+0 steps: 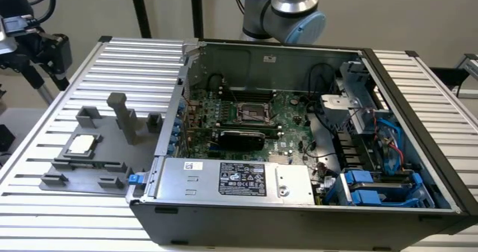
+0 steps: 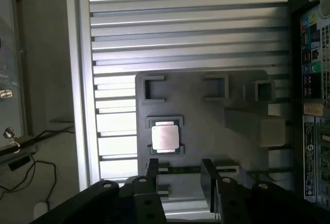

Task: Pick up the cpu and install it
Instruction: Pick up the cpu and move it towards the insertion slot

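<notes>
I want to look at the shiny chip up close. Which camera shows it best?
The wrist view: the cpu faces that camera squarely, its silver top plain. The exterior view sees it from farther off, at a slant, on the grey fixture plate beside the computer case.

Empty claw (image 2: 180, 182), jaws apart.

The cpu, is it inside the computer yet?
Out. The cpu lies flat on the grey fixture plate, outside the open computer case, with nothing gripping it.
</notes>
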`<state>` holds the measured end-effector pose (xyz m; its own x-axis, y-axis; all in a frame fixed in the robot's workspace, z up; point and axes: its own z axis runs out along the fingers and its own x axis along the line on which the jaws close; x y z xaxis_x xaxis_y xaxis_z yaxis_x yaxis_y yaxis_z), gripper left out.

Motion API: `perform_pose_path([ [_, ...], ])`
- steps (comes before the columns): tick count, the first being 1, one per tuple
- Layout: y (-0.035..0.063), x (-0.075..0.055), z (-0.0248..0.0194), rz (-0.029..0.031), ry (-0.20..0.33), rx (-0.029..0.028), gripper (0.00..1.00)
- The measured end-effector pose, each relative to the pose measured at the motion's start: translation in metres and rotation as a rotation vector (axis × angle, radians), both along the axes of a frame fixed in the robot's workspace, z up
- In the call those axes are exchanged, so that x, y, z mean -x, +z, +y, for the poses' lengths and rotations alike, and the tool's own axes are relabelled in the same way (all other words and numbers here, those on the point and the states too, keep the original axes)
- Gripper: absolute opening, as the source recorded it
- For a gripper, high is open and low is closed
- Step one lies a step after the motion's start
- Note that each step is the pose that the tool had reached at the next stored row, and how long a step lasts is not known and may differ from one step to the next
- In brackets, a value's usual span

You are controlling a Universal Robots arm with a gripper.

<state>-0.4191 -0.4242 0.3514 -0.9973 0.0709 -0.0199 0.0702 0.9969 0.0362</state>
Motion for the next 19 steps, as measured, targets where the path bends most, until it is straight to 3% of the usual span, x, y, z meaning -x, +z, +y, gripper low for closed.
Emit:
perform_pose_path([
  [2, 0.0000, 0.000, 0.0000, 0.0002, 0.000, 0.0004, 0.53],
  [5, -0.0013, 0.000, -0.0001, -0.0002, 0.000, 0.0014, 0.71],
  [7, -0.0042, 0.001, 0.0000, 0.0000, 0.000, 0.0018, 0.71],
  [8, -0.0060, 0.001, 0.0002, 0.0001, 0.000, 0.0018, 0.77],
  [19, -0.0261, 0.010, 0.0027, -0.0001, 0.000, 0.0017, 0.77],
])
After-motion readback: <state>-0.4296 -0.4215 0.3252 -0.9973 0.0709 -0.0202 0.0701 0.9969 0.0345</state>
